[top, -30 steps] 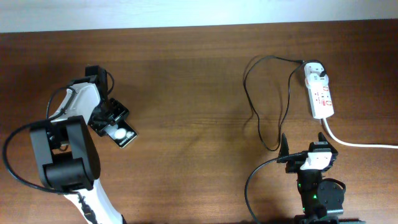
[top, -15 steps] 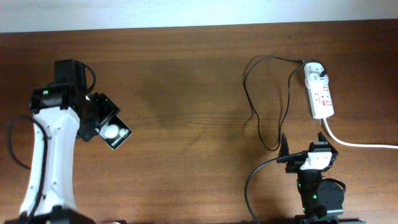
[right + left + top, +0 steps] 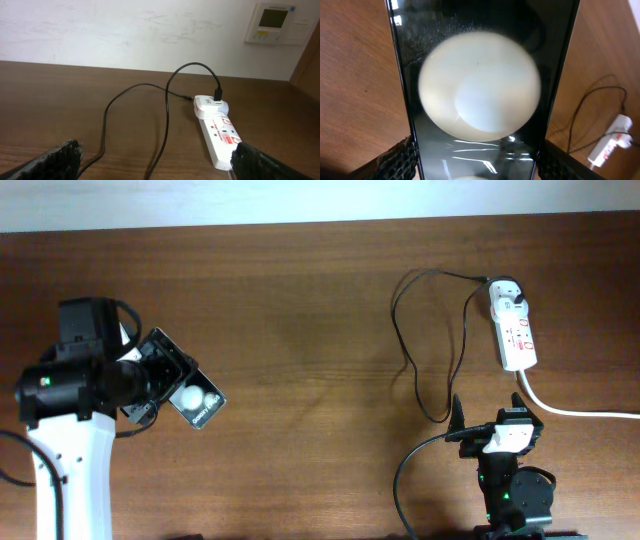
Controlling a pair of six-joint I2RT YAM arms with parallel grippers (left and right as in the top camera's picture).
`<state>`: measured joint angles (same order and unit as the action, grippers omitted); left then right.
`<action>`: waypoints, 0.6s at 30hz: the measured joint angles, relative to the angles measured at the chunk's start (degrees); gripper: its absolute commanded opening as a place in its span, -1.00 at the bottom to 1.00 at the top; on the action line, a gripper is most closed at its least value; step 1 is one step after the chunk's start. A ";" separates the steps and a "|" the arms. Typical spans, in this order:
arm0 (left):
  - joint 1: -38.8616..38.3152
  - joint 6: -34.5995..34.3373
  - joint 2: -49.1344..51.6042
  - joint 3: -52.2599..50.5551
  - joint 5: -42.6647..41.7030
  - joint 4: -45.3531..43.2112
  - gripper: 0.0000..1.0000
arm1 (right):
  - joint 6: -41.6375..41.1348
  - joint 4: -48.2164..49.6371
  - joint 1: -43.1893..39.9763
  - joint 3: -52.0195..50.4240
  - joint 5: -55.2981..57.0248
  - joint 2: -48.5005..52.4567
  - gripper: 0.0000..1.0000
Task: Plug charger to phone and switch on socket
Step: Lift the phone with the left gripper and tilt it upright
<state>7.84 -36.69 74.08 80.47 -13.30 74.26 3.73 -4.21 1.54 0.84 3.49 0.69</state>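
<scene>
My left gripper (image 3: 160, 380) is shut on the black phone (image 3: 194, 398) and holds it at the left side of the table. In the left wrist view the phone (image 3: 480, 50) fills the frame between my fingers (image 3: 395, 162), its glossy face showing a big white round spot. The white socket (image 3: 514, 330) lies at the far right, with the white adapter (image 3: 505, 290) plugged in at its far end. The thin black charger cable (image 3: 408, 350) loops over the table to the socket's left. My right gripper (image 3: 488, 414) is open and empty, just in front of the socket (image 3: 220, 132) and cable (image 3: 166, 110).
The socket's thick white cord (image 3: 580, 412) runs off to the right edge. A pale wall (image 3: 125, 30) with a small control panel (image 3: 272, 22) rises behind the table's far edge. Bare wooden tabletop (image 3: 300, 360) lies between the two arms.
My left arm has swung and risen with the phone in its grip; the phone now looks larger and sits slightly further right. The right arm, socket and cable have not moved.
</scene>
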 measured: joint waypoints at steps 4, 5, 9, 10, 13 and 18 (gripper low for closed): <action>0.00 0.00 -3.02 0.00 -1.62 1.66 0.35 | -0.02 0.00 0.00 0.00 0.00 0.00 0.98; 0.00 0.00 -3.89 0.00 -1.92 2.29 0.35 | -0.07 0.00 0.00 0.00 0.00 0.00 0.97; 0.00 0.00 -6.75 0.00 -2.40 3.96 0.35 | -0.04 0.00 0.00 0.00 0.02 0.00 0.98; 0.00 0.00 -7.91 0.00 -2.47 4.44 0.35 | -0.02 0.00 0.00 0.00 0.00 0.00 0.97; 0.00 0.00 -10.64 0.00 -2.69 5.60 0.35 | -0.04 0.00 0.00 0.00 0.00 0.00 0.97; 0.00 0.00 -13.57 0.00 -3.74 7.87 0.35 | 0.00 0.00 0.00 0.00 0.00 0.00 0.97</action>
<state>7.84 -36.69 60.51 80.47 -17.04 82.13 3.73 -4.21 1.54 0.84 3.49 0.69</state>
